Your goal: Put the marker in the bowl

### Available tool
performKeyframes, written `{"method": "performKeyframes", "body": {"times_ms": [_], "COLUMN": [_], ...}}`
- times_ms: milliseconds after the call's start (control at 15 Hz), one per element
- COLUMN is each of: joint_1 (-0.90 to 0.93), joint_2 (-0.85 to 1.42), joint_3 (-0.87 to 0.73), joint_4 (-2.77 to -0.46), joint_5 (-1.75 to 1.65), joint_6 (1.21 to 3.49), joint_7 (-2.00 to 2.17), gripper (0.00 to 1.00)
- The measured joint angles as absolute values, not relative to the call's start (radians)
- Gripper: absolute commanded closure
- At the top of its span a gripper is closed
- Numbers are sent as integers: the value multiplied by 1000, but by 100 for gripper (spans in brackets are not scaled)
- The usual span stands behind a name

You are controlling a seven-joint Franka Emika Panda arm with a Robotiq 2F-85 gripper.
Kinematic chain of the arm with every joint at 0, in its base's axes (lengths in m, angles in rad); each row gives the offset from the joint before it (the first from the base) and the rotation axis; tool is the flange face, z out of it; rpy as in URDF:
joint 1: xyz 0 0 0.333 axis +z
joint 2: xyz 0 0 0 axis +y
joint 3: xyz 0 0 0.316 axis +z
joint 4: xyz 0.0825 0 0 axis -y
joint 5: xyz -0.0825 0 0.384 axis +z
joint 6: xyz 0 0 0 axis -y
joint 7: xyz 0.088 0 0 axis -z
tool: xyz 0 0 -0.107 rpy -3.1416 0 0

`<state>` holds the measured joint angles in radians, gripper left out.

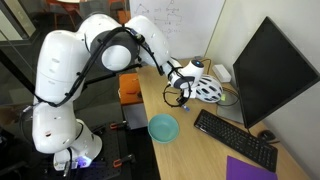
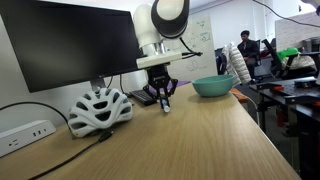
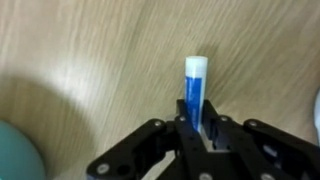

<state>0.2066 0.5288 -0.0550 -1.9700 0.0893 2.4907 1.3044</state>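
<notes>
In my wrist view, the gripper (image 3: 203, 128) is hiding the blue marker (image 3: 196, 82)'s lower end. The bottom edge is cropping the gripper itself at six o'clock, and the teal bowl (image 3: 14, 152) is being cut off at eight o'clock.

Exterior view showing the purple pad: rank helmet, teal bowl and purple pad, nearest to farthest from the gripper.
From the gripper:
1. Helmet, right beside it.
2. Teal bowl, below it in frame.
3. Purple pad, past the keyboard.

one bowl (image 1: 163, 128), one marker (image 3: 195, 85), one helmet (image 2: 98, 108), one keyboard (image 1: 235, 138)
</notes>
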Motion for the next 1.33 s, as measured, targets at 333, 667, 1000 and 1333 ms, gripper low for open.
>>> {"method": "performKeyframes", "body": {"times_ms": [333,667,1000,1333], "joint_1": [161,83,19,-37], "joint_2": [374,93,-180,-293], "joint_3": [-80,-99,-83,-29], "joint_4": [-2021,-2289,-2521,-2618], "joint_5": [93,52,-62,-70], "joint_6": [2331,2205,2187,2186], "joint_7": [1275,1198,1205,1204], "gripper": [95,95,55,25]}}
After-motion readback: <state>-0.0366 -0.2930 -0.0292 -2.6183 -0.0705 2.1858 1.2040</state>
